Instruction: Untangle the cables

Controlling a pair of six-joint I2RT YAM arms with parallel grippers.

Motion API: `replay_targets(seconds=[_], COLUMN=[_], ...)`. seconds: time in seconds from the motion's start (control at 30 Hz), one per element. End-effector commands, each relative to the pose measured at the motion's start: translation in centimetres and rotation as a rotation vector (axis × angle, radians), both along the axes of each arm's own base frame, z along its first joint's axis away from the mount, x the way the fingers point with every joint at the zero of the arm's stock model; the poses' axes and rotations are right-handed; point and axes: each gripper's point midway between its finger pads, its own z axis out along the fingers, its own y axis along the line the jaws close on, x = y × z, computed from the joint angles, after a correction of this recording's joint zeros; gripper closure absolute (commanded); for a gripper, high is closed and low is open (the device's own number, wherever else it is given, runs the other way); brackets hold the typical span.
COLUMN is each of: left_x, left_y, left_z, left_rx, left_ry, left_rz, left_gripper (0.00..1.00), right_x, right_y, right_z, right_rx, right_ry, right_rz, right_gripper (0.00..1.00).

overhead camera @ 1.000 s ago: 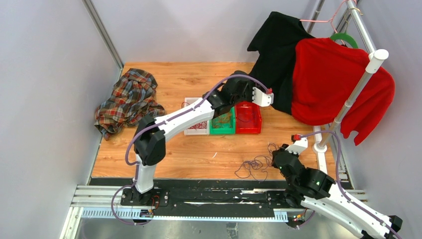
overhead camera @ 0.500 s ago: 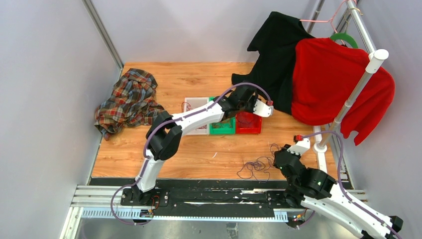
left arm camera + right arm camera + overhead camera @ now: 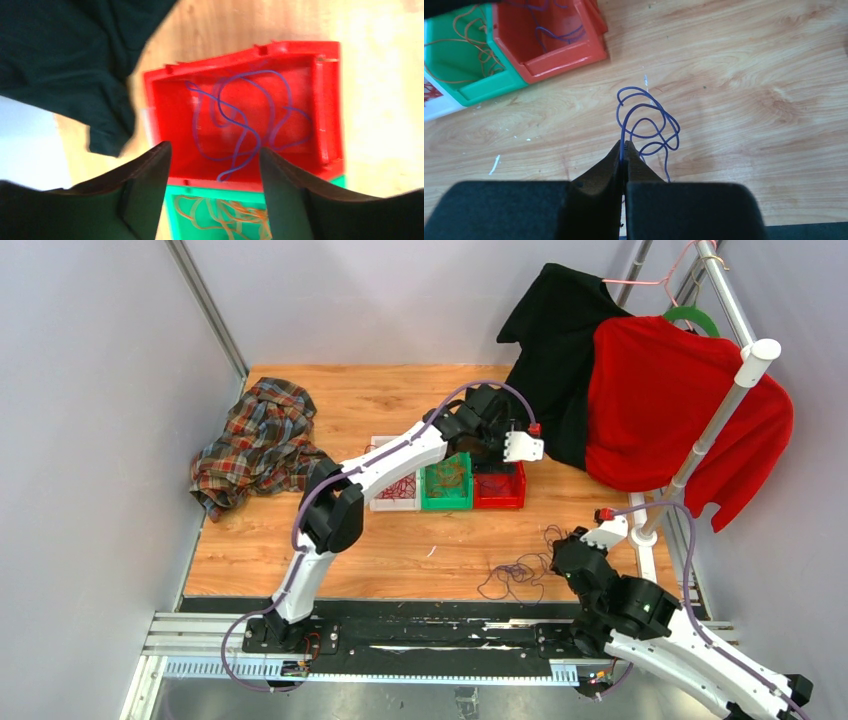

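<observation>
While the left gripper (image 3: 214, 152) is held above the red bin (image 3: 330, 100), its two dark fingers (image 3: 145, 195) are seen spread apart along the bottom edge of the left wrist view, and nothing is caught between them. A purple cable (image 3: 240, 120) is seen coiled in loose loops on the floor of that bin, in the middle of the frame. Just below it, an orange-yellow cable (image 3: 220, 215) is seen inside the green bin (image 3: 484, 87), which is set flush against the red one. In the top view a red cable (image 3: 400, 487) is made out in the white bin (image 3: 393, 507), at the left end of the row of three.

The right gripper (image 3: 625, 150) is pressed closed at the lower centre of the right wrist view, and a strand of the loose purple tangle (image 3: 646, 115) is pinched between its tips. The rest of that tangle is spread in loops on the wooden table (image 3: 400, 550) just beyond the fingertips, well apart from the bins at the upper left of that view.

A plaid shirt (image 3: 262, 440) is heaped at the left edge of the table. A black garment (image 3: 560, 330) and a red garment (image 3: 670, 400) are hung on a rack (image 3: 720, 415) at the upper right.
</observation>
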Motion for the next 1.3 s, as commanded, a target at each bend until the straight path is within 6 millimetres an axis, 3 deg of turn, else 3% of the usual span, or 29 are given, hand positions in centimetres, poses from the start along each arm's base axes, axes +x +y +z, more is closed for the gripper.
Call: replay_targets(seconds=[0.0,0.03,0.07,0.2,0.33,0.43,0.67,0.93,1.13,1.27], left_x=[-3.4,-3.7,-4.0,-6.9,-10.3,-13.2,-21.2,-18.6,-19.1,-18.7], left_y=[1.4,1.4,1.4,2.0,2.8,3.2,2.9,2.5,1.5,1.3], left_z=[3.5,4.5,5.7,9.6,12.6,14.0,14.2,12.7,13.3,13.4], left_rx=[-0.045,-0.07,-0.097,-0.174,-0.249,-0.284,-0.276,-0.416,-0.49,-0.539], left_ry=[0.136,0.147,0.158,0.215,0.296,0.371,0.501,0.352,0.461,0.454], left_rz=[-0.062,-0.064,-0.067,-0.116,-0.149,-0.165,-0.18,-0.006,0.032,0.036], left_gripper=[0.21,0.09,0.05,0.0,0.02,0.02,0.01,0.09,0.16,0.32], right_x=[0.5,0.6,0.7,1.2,1.9,2.2,3.6,4.0,4.2,4.0], right_y=[-0.1,0.1,0.3,1.7,4.2,5.9,8.1,10.4,10.3,11.9], right_z=[2.5,2.9,3.3,5.4,8.4,11.0,14.7,16.3,15.5,15.3], right_rx=[0.038,0.042,0.05,0.107,0.177,0.22,0.182,0.205,0.186,0.232], right_ry=[-0.042,-0.047,-0.055,-0.106,-0.192,-0.252,-0.274,-0.29,-0.26,-0.247], right_rz=[-0.026,-0.022,-0.014,0.036,0.134,0.204,0.249,0.329,0.308,0.36], right_gripper=[0.99,0.99,0.99,0.99,0.99,0.99,0.99,0.99,0.99,0.99])
